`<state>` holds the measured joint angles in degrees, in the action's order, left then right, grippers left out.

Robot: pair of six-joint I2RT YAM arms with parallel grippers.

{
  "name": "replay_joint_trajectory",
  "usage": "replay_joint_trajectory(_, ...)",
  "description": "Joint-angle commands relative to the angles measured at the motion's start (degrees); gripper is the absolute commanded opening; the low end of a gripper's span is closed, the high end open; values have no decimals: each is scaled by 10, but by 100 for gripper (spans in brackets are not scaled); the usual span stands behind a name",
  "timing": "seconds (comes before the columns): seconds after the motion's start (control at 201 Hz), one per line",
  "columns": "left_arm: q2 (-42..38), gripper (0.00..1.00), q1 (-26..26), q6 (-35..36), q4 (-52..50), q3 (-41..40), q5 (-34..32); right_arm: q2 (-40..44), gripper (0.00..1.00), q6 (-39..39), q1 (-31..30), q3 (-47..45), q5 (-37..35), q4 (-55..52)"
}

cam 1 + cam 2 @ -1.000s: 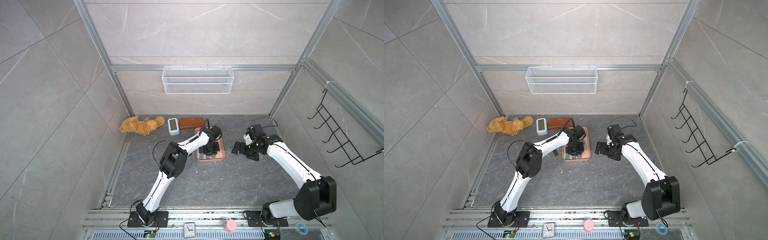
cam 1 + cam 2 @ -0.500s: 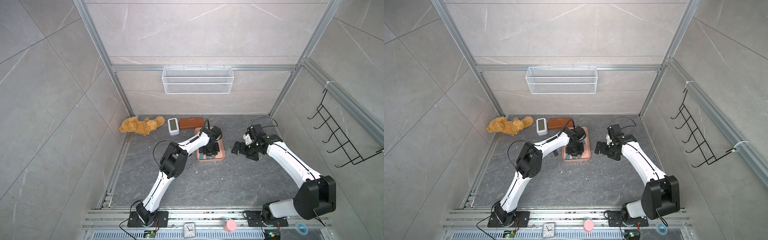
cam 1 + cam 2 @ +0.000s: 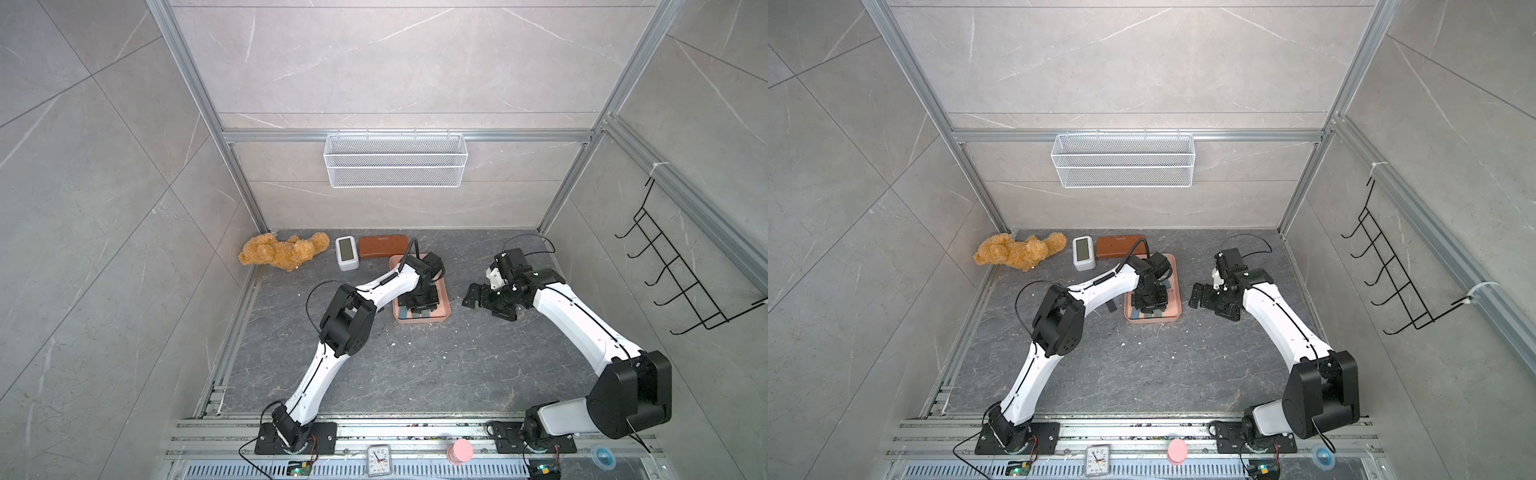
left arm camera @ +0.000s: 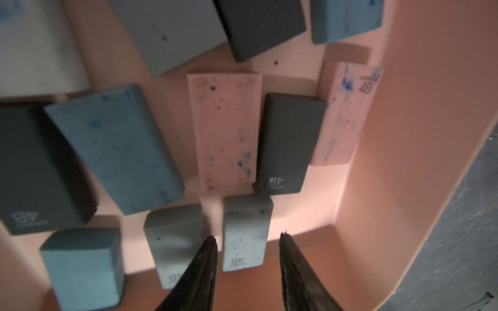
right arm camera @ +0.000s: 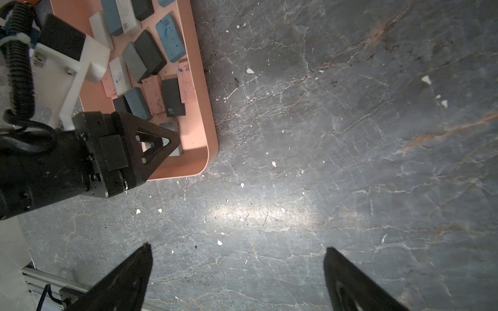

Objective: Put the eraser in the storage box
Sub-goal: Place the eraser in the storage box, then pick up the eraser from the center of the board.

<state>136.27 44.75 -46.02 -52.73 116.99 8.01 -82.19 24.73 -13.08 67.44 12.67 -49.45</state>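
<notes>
Grey eraser [image 4: 246, 215] btwn parted left gripper [image 4: 248, 236] tips, near storage box [image 4: 404, 134] wall

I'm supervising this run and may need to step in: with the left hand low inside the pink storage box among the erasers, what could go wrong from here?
1. The left hand straddles the grey eraser with thin gaps; a tilted lift might drag it or nudge the neighbouring grey eraser beside one finger.
2. The open right hand hovers near the storage box; a sweep toward it might shove the box.
</notes>
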Motion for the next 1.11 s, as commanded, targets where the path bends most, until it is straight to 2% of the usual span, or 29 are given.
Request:
replay_joint_trajectory(0.0,-11,43,3,-9,-19,7,-3,-3,100,-11,3,4,5,0)
replay_joint_trajectory(0.174,-22,48,2,-13,-34,30,-13,-3,99,-13,2,23,11,-4)
replay_joint_trajectory(0.344,-75,58,1,-14,-67,56,-39,-8,100,-5,2,47,18,6)
replay_joint_trajectory(0.523,-146,70,-15,-20,-87,34,-63,-13,100,4,-9,68,20,25)
replay_joint_trajectory(0.697,-235,82,-53,-21,-79,-39,-64,-35,99,9,-61,92,-19,29)
replay_joint_trajectory(0.921,-365,99,-127,1,-27,-192,-26,-89,100,43,-169,136,-90,37)
replay_joint_trajectory(1.1,-465,99,-195,16,35,-325,24,-134,99,69,-235,174,-143,38)
